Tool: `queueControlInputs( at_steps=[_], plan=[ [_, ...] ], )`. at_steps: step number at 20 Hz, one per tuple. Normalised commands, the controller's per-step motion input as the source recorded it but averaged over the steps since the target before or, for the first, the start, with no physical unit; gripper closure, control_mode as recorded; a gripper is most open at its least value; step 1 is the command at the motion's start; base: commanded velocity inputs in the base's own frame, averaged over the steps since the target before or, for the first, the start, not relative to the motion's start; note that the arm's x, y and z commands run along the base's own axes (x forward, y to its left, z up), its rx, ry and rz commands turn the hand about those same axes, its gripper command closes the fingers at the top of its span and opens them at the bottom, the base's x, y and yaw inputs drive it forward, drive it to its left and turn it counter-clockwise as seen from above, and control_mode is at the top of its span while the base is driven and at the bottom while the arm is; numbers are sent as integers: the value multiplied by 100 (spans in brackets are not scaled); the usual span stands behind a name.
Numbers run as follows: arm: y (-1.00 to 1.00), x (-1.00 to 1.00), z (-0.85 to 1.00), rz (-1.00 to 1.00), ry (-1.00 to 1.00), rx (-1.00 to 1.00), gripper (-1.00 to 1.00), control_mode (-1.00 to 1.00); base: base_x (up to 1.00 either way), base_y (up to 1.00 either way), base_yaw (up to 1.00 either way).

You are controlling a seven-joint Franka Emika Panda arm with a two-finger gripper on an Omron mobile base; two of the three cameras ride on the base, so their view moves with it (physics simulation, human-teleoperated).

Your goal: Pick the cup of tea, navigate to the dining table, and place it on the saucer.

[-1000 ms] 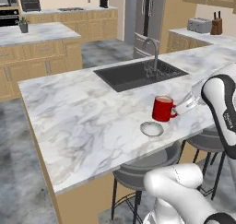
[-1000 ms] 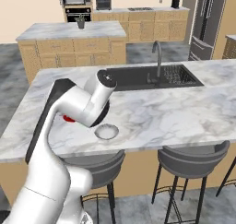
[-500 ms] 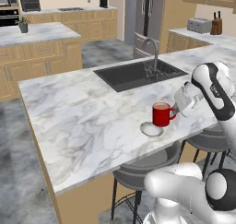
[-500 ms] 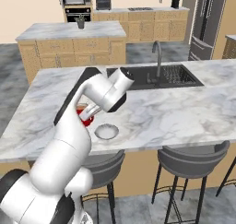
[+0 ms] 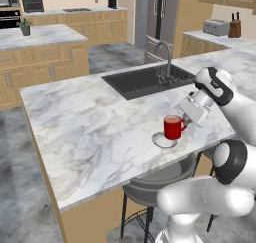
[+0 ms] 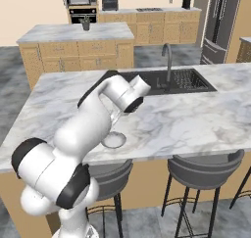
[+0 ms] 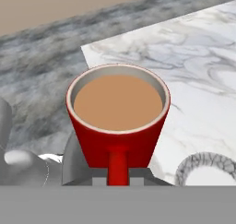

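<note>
One cup of tea [image 5: 173, 127], one saucer [image 5: 164, 140] (two bar stools [image 6: 205, 167])

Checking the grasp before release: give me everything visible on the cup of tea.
The cup of tea is a small glossy red mug with a pale inner rim, tapering toward its base, filled nearly to the brim with flat tan liquid. It is upright. The gripper is shut on its side handle. It sits over the right part of the saucer near the marble dining table's front edge; contact with the saucer cannot be judged.
</note>
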Motion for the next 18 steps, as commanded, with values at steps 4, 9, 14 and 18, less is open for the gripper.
queueControlInputs(
  at_steps=[4, 9, 14, 18],
  plan=[
    [-16, 40, -45, 7, -3, 0, 100, -100, 0, 0, 0],
    [-3, 34, -40, 0, -5, 0, 100, -100, 0, 0, 0],
    [0, 37, -37, 0, -7, 0, 100, -100, 0, 0, 0],
    [0, 31, -44, 0, -15, 0, 100, -100, 0, 0, 0]
  ],
)
